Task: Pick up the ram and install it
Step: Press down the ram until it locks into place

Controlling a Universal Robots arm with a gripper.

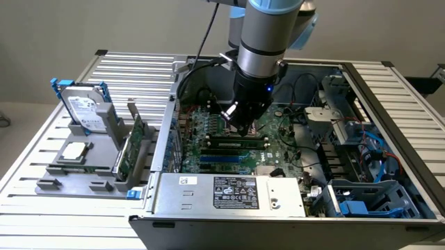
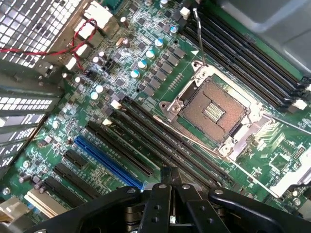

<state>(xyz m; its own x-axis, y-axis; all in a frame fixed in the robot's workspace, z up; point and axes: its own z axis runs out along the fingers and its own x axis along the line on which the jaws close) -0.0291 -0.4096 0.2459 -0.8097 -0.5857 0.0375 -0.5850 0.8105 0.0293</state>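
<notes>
Green ridged motherboard [image 2: 146,63] lies beneath the black gripper [image 2: 170,187], fingers seemingly together.

The exterior view sits up high off the arm, looking down at an angle over the open case [image 1: 292,156], far enough back to get most of the slatted table [image 1: 56,219] plus the parts stand [image 1: 83,166] on the exterior view's left. The wrist view rides right on the arm, staring almost straight down at the motherboard [image 2: 146,73] from close in, with the gripper [image 2: 167,182] poking into the frame edge. Both views share the board area around the memory slots [image 1: 240,141] and the CPU socket [image 2: 214,111], just under the gripper [image 1: 240,122].
</notes>
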